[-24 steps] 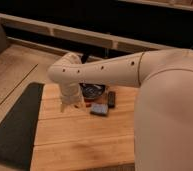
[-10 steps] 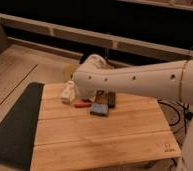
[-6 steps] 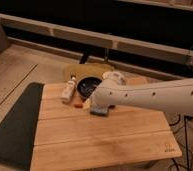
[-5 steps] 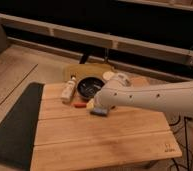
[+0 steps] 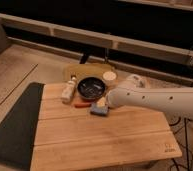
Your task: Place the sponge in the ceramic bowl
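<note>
**A:** Wooden planks made up the bench (image 5: 105, 145), with a dark mat (image 5: 15, 127) over its left side. Where was the sponge?

**B:** The sponge (image 5: 98, 109) lay flat on the planks near the middle of the bench, just in front of the ceramic bowl (image 5: 92, 87) and outside it. It was not yet where the task wanted it.

**A:** And the gripper?

**B:** The gripper (image 5: 103, 102) hung well above the sponge, near its right side, on the end of the white arm (image 5: 155, 100) that came in from the right. The wrist hid most of it, so I could not tell how wide it stood or whether it had hold of the sponge. Being that close, it was there for the sponge, I'd judge.

**A:** Was anything crowding it?

**B:** A red strip (image 5: 81, 104) lay just left of the sponge, and a pale bottle (image 5: 69, 90) lay on its side beside the bowl. Neither was between the sponge and the bowl.

**A:** Why would that matter?

**B:** The way from sponge to bowl was short and only had to clear the rim. Behind the bowl were a white disc (image 5: 109, 76) and a tan board (image 5: 87, 69), then a pale ledge (image 5: 90, 37) against the dark.
</note>
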`<state>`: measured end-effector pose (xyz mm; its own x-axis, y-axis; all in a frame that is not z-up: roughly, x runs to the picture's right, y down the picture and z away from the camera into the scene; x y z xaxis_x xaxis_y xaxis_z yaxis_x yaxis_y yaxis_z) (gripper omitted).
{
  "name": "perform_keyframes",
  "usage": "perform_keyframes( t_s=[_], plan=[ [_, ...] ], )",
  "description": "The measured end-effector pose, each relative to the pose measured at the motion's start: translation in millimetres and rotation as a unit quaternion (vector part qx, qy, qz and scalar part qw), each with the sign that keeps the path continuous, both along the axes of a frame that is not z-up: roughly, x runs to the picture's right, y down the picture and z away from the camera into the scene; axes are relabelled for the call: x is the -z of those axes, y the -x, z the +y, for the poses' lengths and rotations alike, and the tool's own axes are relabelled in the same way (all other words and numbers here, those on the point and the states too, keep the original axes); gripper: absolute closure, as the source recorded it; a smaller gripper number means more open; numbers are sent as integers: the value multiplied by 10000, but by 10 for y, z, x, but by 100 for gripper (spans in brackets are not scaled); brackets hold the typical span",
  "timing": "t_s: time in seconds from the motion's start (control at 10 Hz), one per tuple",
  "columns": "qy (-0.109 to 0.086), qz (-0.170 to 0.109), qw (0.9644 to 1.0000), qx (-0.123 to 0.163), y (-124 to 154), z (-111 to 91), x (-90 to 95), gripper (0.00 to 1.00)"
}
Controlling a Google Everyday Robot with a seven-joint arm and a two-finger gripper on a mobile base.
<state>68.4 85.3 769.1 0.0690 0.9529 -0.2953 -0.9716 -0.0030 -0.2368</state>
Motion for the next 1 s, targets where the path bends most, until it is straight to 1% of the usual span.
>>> perform_keyframes(
  t_s=[0.1,0.2,0.4,0.5,0.6,0.7,0.8,1.0],
  plan=[
    [-2,-5,10000,32,17,0,3,35],
    [11,57,9998,171,20,-5,-45,35],
    [-17,241,9989,398,-138,-62,-217,35],
    [-44,234,9988,433,-191,-88,-309,35],
    [-100,169,9989,436,-238,-122,-453,35],
    [-154,50,9990,425,-206,-140,-546,35],
    [-205,-91,9989,402,-154,-145,-622,35],
    [-279,-408,9982,343,15,-130,-712,35]
  ],
)
